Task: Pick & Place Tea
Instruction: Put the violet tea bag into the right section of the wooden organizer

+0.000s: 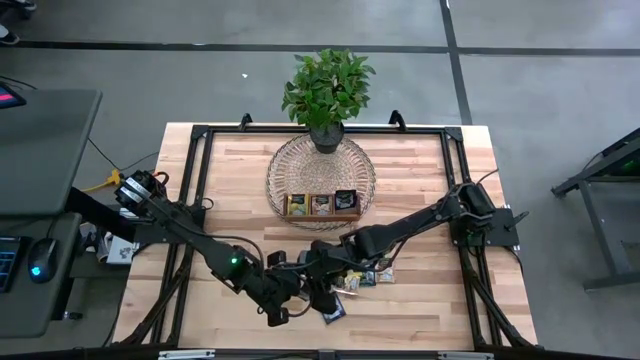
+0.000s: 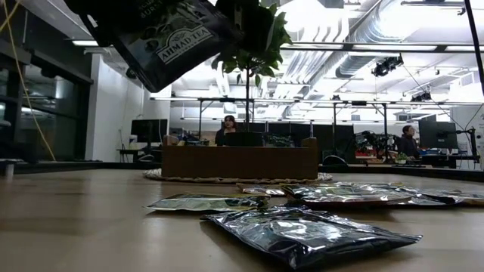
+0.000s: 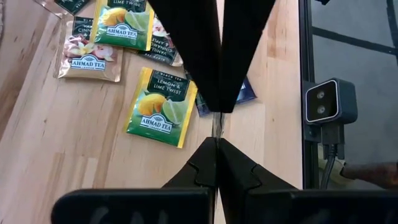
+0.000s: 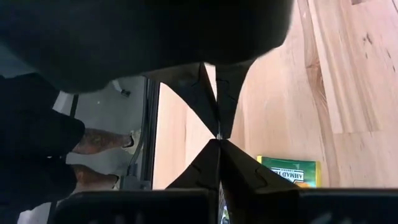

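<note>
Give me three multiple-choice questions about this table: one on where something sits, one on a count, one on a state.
1. The wooden tray sits: A on the round mat; B at the table's near edge; C under the left arm.
2. Its compartments number: A two; B three; C five.
3. The dark sachet is: A flat on the table; B in the tray; C lifted in the air.

Answers: A, the mat's rim shows all around the tray; B, three sections show from above; C, the low view shows it well above the tabletop.
</note>
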Tool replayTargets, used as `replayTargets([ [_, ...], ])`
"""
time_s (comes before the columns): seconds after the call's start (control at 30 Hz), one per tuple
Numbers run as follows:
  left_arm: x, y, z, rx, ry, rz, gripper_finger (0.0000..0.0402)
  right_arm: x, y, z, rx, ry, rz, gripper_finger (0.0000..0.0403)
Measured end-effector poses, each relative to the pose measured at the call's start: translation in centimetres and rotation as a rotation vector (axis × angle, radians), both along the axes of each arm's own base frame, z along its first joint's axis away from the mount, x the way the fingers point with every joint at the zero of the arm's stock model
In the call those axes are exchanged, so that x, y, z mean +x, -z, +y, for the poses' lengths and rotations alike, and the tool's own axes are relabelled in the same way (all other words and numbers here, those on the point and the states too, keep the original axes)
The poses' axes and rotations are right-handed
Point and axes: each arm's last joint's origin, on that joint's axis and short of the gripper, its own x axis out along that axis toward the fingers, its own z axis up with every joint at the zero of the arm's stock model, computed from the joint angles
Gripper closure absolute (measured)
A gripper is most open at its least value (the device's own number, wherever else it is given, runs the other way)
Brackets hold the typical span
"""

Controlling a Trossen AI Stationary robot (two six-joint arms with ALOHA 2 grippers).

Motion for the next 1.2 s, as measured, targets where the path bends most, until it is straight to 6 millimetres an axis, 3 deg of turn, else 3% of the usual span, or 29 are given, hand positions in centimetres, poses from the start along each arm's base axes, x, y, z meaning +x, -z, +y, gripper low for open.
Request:
replayTargets([
  [0.3,0.0,0.0,0.1,0.020,-0.010,-0.012,0.0383,-0.1,0.0,0.1,-0.017,0.007,0.000,0.0402],
  [0.63,-0.3,0.2,0.3,0.029,-0.041,0.028,0.0233,-0.4,0.4,-0.1,-0.068,0.041,0.035,0.0402],
  [0.83,-2.6,0.3,1.0,0.151,-0.166,0.131,0.0208,-1.4,1.1,0.2,-0.165,0.080,0.125,0.0403],
  [1.0,-4.7,0.2,0.6,0.191,-0.219,0.095,0.0207,-2.2,1.6,0.3,-0.226,0.122,0.192,0.0403],
  [1.2,-7.7,2.3,0.7,0.126,-0.271,0.049,0.0207,-3.0,0.5,0.2,-0.272,0.193,0.176,0.0403],
])
